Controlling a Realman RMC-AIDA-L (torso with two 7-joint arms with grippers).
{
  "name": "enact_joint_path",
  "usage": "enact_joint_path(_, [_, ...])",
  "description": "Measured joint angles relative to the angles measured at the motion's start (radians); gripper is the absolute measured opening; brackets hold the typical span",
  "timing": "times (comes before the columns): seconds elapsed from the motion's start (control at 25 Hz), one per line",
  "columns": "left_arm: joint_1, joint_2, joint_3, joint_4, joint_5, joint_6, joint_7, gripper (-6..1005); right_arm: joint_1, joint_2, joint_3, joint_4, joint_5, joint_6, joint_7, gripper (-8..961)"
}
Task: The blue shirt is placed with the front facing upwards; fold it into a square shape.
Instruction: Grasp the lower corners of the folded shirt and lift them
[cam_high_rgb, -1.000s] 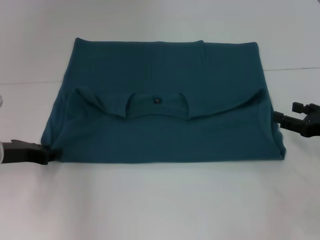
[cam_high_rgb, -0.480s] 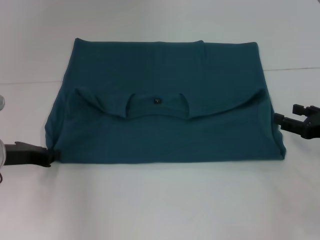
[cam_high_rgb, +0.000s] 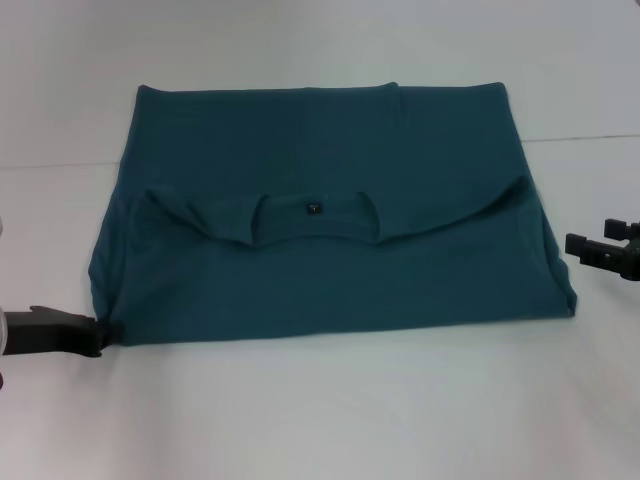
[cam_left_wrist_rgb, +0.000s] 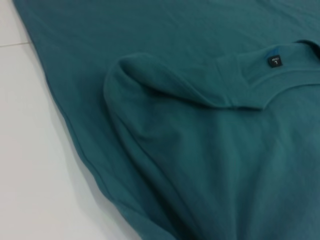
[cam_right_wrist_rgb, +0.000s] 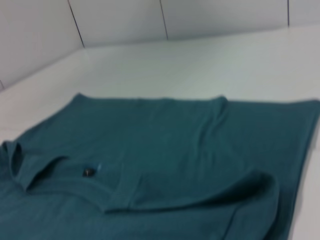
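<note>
**Grippers at the shirt's two near corners**

The black left gripper (cam_high_rgb: 100, 333) pinches the near-left corner of the folded dark teal-blue cotton shirt (cam_high_rgb: 330, 210). The black right gripper (cam_high_rgb: 575, 245) hangs just off the shirt's right edge, open and empty. The shirt lies flat mid-way across the white table (cam_high_rgb: 320, 420). Only the left wrist view shows the small black collar label (cam_left_wrist_rgb: 275, 61) sharply.
</note>
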Motion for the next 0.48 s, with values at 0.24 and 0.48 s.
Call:
enact_joint_path(0.24, [0.01, -0.006, -0.001, 0.022, -0.032, 0.007, 0.004, 44, 0.018, -0.004, -0.123, -0.214, -0.179, -0.068, 0.335, 775])
enact_joint_path(0.48, [0.006, -0.002, -0.002, 0.025, -0.064, 0.008, 0.012, 44, 0.102, -0.06, -0.16, -0.31, -0.351, -0.223, 0.625, 775])
